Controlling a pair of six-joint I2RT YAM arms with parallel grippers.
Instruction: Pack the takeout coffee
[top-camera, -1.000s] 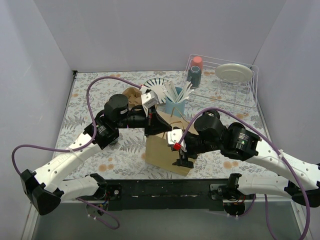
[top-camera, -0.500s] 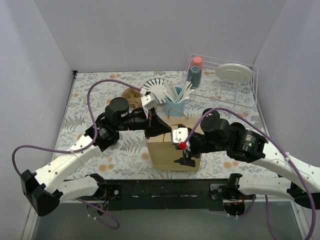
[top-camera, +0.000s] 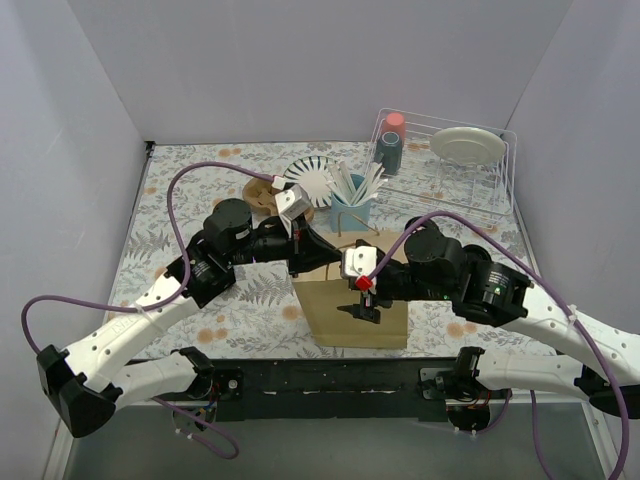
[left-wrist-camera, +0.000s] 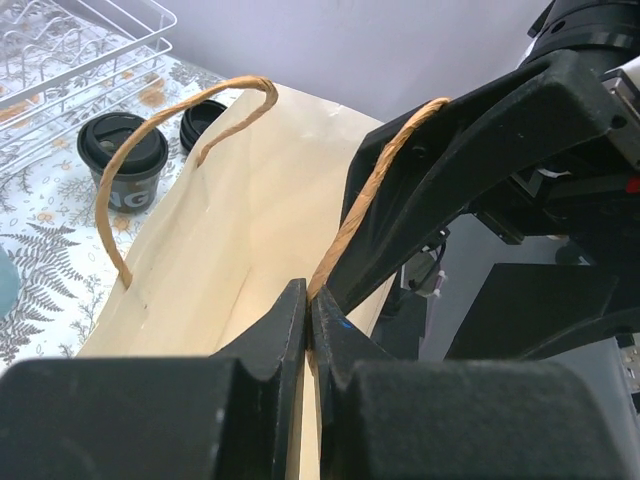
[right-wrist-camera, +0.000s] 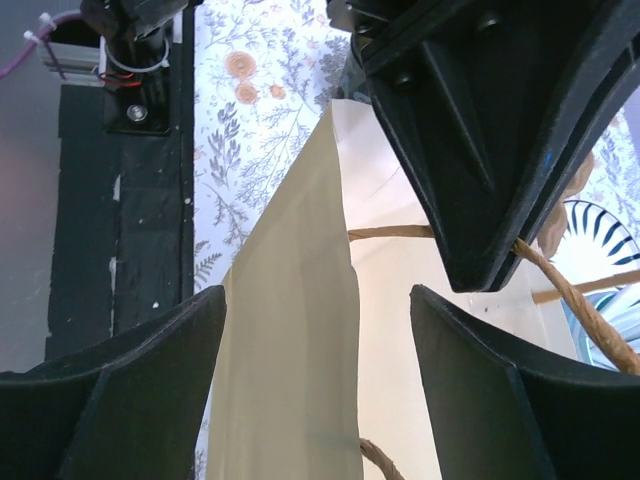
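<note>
A brown paper bag (top-camera: 355, 315) stands open at the table's near middle. My left gripper (top-camera: 335, 255) (left-wrist-camera: 310, 300) is shut on one of its twisted paper handles, which rises out from between the jaws. My right gripper (top-camera: 366, 308) (right-wrist-camera: 318, 300) is open and straddles the bag's near wall (right-wrist-camera: 290, 340), one finger outside and one inside, neither touching the paper. Two takeout coffee cups (left-wrist-camera: 122, 160) with black lids stand on the table beyond the bag, seen clearly only in the left wrist view.
A white wire rack (top-camera: 445, 165) at the back right holds a plate (top-camera: 467, 145), a red cup and a grey-green cup. A blue cup of straws (top-camera: 350, 205) and a striped paper plate (top-camera: 315, 175) stand just behind the bag. The black base rail (top-camera: 330, 380) runs along the near edge.
The bag has turned and shifted to the right, now squarer to the near edge. My right gripper has risen along its near wall and narrowed slightly. My left gripper keeps its hold.
</note>
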